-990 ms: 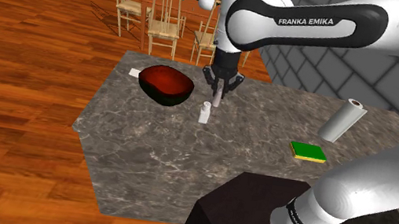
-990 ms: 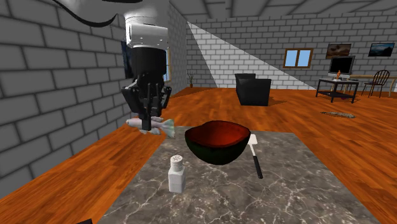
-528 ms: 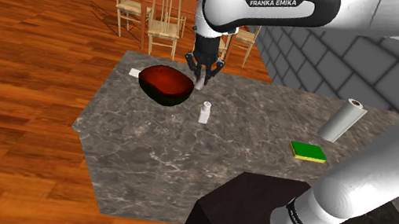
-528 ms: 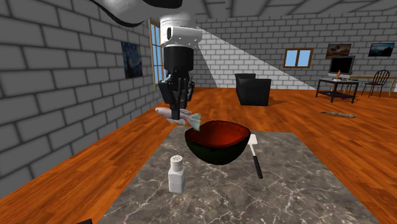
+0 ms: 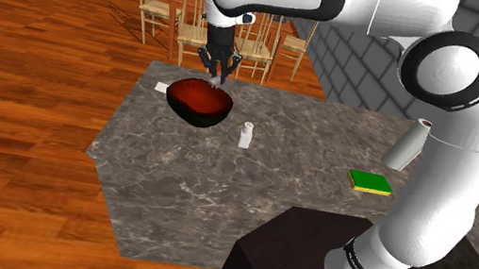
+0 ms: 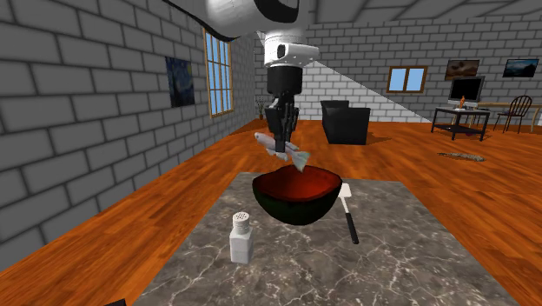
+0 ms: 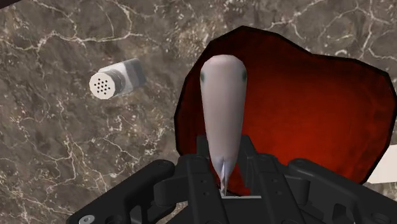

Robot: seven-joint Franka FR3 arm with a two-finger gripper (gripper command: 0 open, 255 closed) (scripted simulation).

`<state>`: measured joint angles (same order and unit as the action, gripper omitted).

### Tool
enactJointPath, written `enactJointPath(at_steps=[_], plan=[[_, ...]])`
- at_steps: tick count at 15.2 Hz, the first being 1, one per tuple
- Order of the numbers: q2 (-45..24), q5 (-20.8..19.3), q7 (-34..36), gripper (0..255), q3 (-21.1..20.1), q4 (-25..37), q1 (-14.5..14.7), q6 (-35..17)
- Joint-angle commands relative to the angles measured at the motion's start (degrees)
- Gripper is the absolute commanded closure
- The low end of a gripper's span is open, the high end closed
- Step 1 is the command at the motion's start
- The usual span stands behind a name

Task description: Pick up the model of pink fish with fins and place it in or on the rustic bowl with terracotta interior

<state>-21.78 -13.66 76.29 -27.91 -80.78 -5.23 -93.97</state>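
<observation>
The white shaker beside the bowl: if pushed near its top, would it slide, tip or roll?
It would likely tip: the shaker stands upright, taller than wide. Once down, its squarish body would hardly roll across the smooth tabletop.

Work surface: dark grey marble tabletop (image 5: 184, 183), white-veined, angular outline, set over a reddish wood plank floor (image 5: 26, 82). Five things on it. Bowl (image 5: 199, 103): dark outside, deep red inside, upright, near the far corner in the shoulder view. Salt shaker (image 5: 246, 135): white body, grey perforated cap, upright, near the bowl on the shoulder view's right, not touching it. Spatula (image 6: 349, 213): white blade, black handle, lying flat just beside the bowl on the second exterior view's right; contact unclear. Sponge (image 5: 369, 182): green over yellow, flat, well apart from the bowl. Paper towel roll (image 5: 410, 145): white, beyond the sponge, close to the edge.
</observation>
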Motion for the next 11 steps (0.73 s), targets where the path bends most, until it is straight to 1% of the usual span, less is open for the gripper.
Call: enactJointPath(at_steps=[1,2,3,11], plan=[[-6.35,-2.43,0.52,255,0.53,9.37,2.51,3.49],[-9.81,-3.60,0.47,255,0.94,14.82,4.05,5.57],[-16.50,-5.69,-0.09,255,1.79,25.95,7.24,9.95],[-14.96,-5.14,0.88,255,1.87,16.97,5.45,2.76]])
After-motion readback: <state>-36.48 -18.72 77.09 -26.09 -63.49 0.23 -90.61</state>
